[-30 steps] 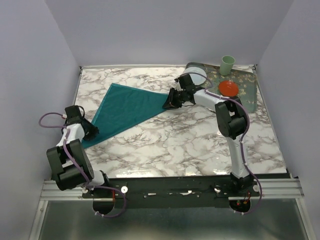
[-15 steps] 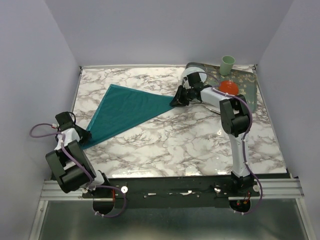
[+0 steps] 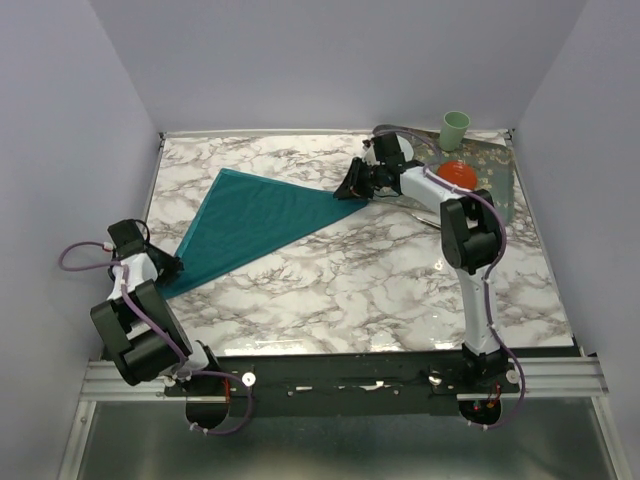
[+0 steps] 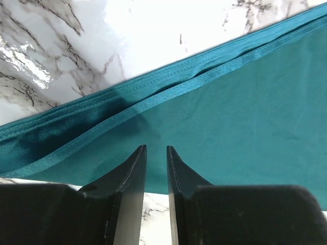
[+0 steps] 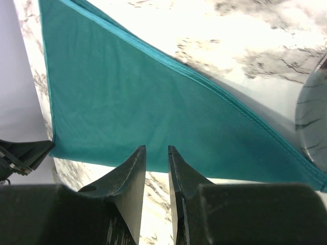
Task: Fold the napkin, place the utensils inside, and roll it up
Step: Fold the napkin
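top external view shows the right gripper (image 3: 352,188) drawn back toward the far right over the last second, and the napkin (image 3: 250,215) now points further that way. the left gripper (image 3: 165,266) has retreated to the cloth's near-left corner. the napkin lies flat, mid-left on the table, as a doubled triangle, so the fold looks done and cutlery probably comes next. on both wrist views the fingers (image 4: 134,173) stand close together with a slim gap and no cloth visibly pinched. a slim silvery utensil (image 3: 424,215) lies beside the right forearm, near the tray (image 3: 497,190) carrying a red dish (image 3: 457,175) and green cup (image 3: 455,128). that forearm crowds the reach.
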